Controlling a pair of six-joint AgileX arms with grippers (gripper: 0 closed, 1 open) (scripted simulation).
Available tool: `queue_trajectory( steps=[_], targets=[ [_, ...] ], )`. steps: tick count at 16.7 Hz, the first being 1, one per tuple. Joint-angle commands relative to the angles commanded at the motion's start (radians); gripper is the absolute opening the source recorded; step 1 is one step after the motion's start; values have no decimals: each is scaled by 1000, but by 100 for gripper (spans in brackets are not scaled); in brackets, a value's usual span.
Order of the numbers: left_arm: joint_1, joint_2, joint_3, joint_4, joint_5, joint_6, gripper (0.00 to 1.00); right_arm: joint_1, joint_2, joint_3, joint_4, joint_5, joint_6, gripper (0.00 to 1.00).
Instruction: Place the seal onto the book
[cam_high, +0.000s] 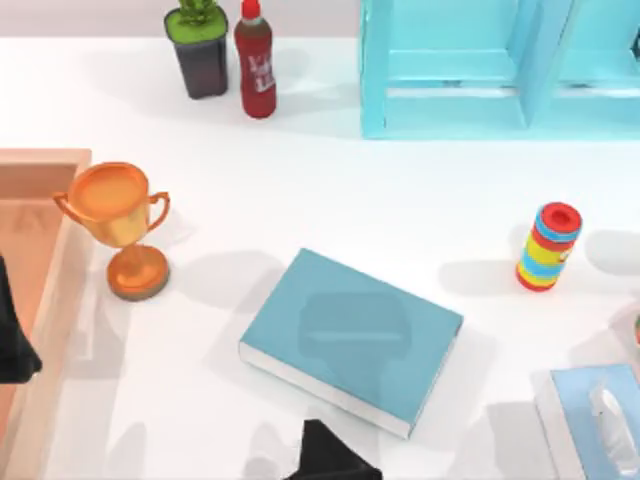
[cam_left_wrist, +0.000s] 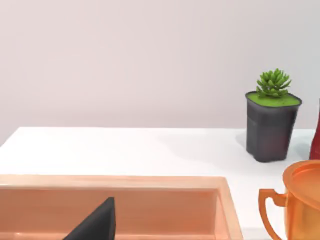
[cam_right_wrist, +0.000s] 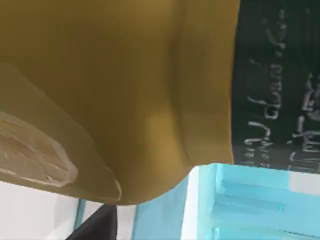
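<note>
Teal-blue book, orange-gold trophy

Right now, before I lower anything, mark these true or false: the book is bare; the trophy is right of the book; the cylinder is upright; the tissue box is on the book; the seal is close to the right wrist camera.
1. The book has nothing standing on it. True; only a shadow lies on its cover.
2. The trophy stands right of the book. False: it stands to the left, beside the wooden tray.
3. The cylinder is upright, right of the book and apart from it. True.
4. The tissue box rests on the book. False: it sits on the table at the lower right corner.
5. The seal is close up in the right wrist view. True; the right arm is at the top view's bottom edge.
</note>
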Motion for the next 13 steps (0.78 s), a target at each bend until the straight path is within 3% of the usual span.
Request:
queue_trajectory(
  steps=[6, 13],
  targets=[
    [0, 0, 0, 0, 0, 0, 100, -114, -327, -256, 92, -327, -77, 100],
    [0, 0, 0, 0, 0, 0, 100, -624, -907, -602, 256, -739, -102, 100]
  ],
)
